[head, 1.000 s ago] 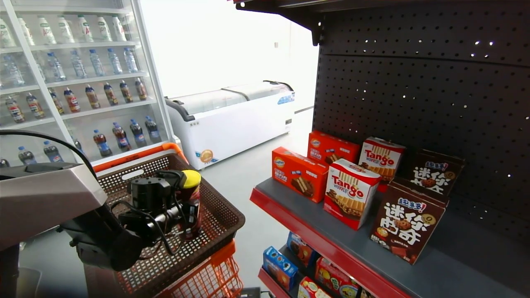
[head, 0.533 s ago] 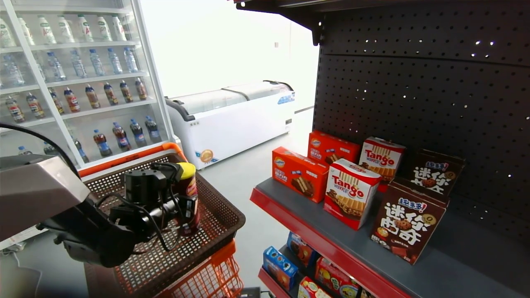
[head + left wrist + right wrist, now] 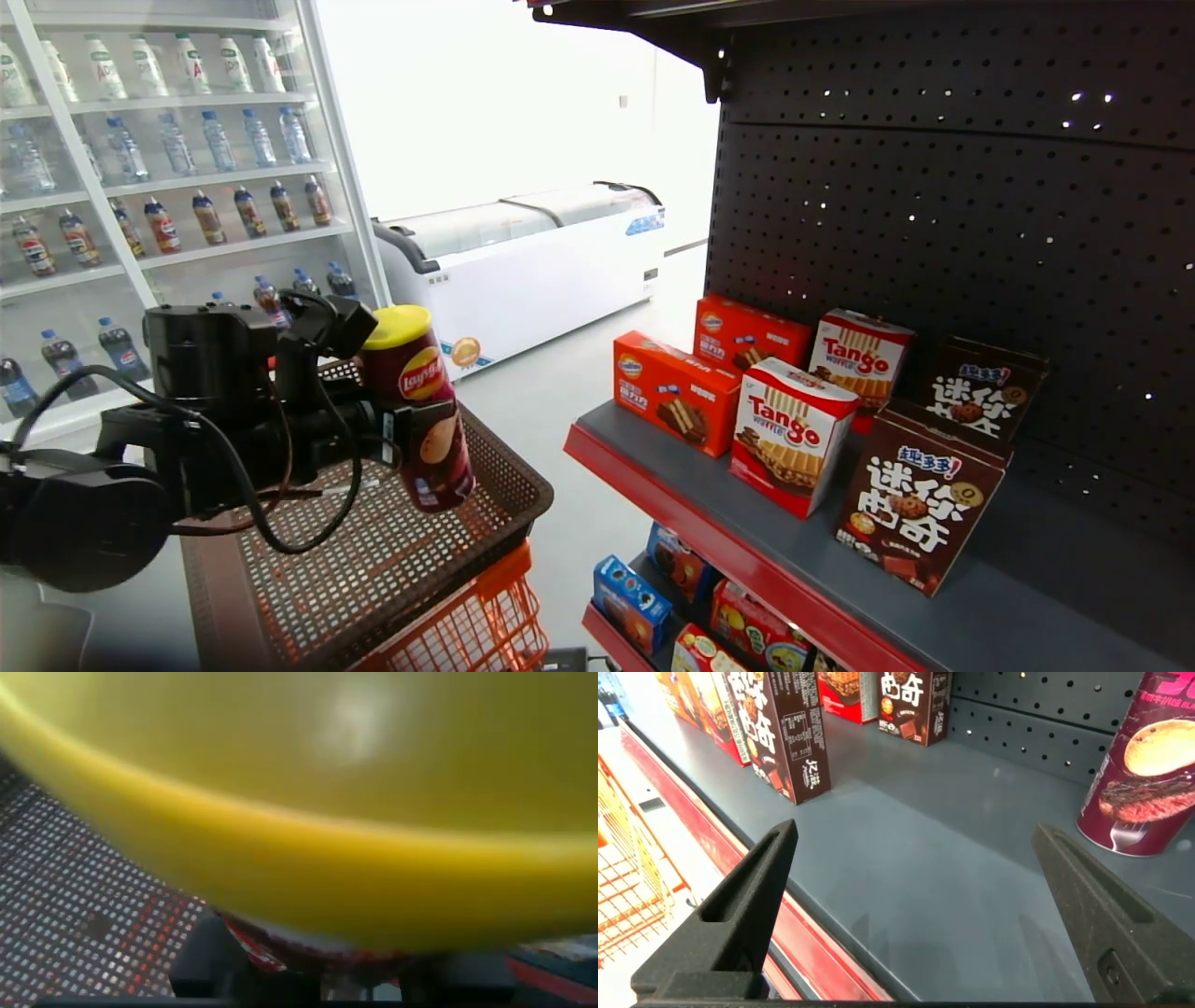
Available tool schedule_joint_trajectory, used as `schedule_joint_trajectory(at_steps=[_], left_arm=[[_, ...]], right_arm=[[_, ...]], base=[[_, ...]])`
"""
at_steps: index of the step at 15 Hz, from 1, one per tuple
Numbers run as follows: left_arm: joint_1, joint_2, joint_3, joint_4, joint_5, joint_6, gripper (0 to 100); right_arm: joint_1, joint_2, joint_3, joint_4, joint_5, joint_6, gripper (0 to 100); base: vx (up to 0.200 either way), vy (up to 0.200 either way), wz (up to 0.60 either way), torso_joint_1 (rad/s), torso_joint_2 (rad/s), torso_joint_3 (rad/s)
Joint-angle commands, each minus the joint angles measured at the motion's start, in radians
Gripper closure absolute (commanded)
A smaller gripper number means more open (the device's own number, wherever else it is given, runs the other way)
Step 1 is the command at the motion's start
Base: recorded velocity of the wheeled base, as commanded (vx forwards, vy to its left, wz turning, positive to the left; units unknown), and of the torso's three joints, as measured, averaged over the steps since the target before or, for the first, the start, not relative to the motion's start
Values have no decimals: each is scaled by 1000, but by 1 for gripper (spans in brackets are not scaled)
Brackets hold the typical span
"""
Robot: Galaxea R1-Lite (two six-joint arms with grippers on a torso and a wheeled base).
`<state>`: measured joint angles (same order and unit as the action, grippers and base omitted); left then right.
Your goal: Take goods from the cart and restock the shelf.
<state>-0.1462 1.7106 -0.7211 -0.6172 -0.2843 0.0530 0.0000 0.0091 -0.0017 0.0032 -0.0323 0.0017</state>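
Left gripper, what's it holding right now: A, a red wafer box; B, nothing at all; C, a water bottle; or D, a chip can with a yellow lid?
D: the head view shows the left gripper shut on the chip can, which has a yellow lid and is held roughly upright above the cart basket.
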Motion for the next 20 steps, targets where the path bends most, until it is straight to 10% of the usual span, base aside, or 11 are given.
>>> schedule_joint_trajectory(at_steps=[1, 20], left_arm=[[-38, -177, -8, 129, -64, 1, 100], [-346, -408, 109, 249, -56, 50, 100]], right_arm=[[0, 2, 0, 0, 0, 0, 0], [0, 2, 0, 0, 0, 0, 0]], base=[[0, 0, 0, 0, 0, 0], [0, 0, 0, 0, 0, 0]])
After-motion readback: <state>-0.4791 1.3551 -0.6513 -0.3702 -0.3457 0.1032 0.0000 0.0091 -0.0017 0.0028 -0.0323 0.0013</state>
